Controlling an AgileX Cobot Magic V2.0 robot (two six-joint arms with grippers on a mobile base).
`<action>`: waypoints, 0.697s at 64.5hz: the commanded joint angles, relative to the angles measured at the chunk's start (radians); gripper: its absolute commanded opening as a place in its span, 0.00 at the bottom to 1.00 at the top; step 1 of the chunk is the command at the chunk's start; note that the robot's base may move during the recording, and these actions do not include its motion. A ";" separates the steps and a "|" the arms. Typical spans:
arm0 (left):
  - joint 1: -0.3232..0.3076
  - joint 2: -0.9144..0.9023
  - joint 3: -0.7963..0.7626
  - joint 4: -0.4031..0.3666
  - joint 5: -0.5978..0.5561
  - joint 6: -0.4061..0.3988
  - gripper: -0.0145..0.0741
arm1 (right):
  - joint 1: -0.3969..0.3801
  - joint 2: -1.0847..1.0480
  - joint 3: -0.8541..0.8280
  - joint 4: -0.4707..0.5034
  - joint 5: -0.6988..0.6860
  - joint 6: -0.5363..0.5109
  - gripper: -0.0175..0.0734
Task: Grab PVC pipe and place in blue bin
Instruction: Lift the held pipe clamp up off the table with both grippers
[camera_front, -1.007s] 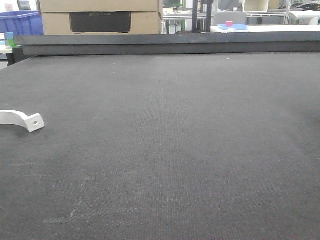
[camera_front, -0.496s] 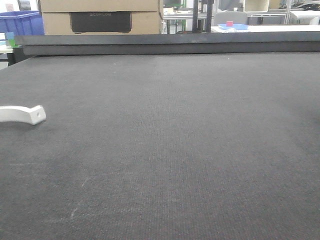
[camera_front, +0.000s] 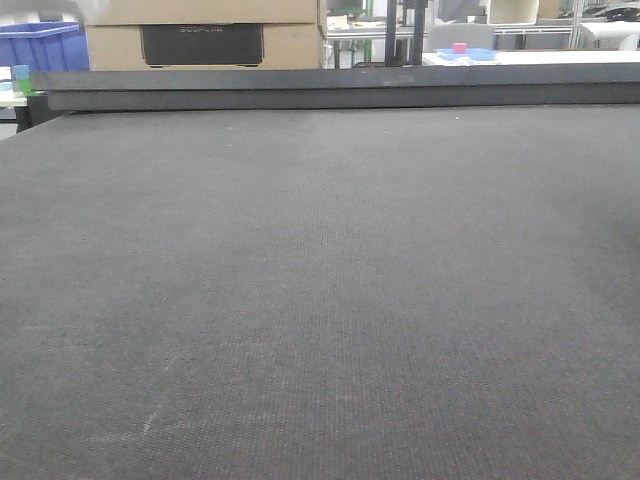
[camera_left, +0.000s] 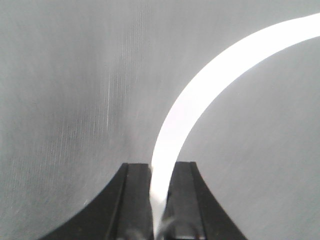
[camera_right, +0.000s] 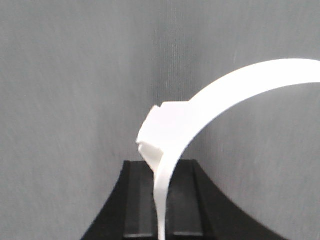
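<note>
Left hand: the left gripper (camera_left: 159, 172) is nearly closed, its two black jaws pinching one end of the PVC pipe (camera_left: 200, 95), which arcs up and off to the right above the mat.
Right hand: the right gripper (camera_right: 161, 172) is closed down just the same on a second white arch (camera_right: 240, 82), gripped just below a stepped block on it; whether this is the same piece I cannot tell.
Front view: the dark mat (camera_front: 320, 300) lies empty; a blurred white piece shows at the top left, in front of the bin and box.
Bin: a blue bin (camera_front: 40, 45) stands far left, beyond the table edge, beside a cardboard box (camera_front: 200, 20); it may be the target.
Weight: looks light, thin-walled plastic.
Stiffness: I'd judge it rigid, holding its curve with no sag.
Surface: smooth and glossy, likely slippery between flat pads.
Where to hold: across the thin strip near an end, as now; the long free arc could pivot in the jaws.
Fragility: probably tough enough to drop into a bin.
</note>
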 joint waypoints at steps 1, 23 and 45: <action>-0.012 -0.093 0.085 -0.028 -0.121 -0.025 0.04 | 0.002 -0.073 0.035 0.001 -0.072 -0.013 0.01; -0.016 -0.477 0.389 -0.040 -0.363 -0.025 0.04 | 0.002 -0.451 0.263 0.001 -0.290 -0.024 0.01; -0.016 -0.779 0.404 -0.040 -0.368 -0.025 0.04 | 0.002 -0.713 0.273 0.001 -0.359 -0.044 0.01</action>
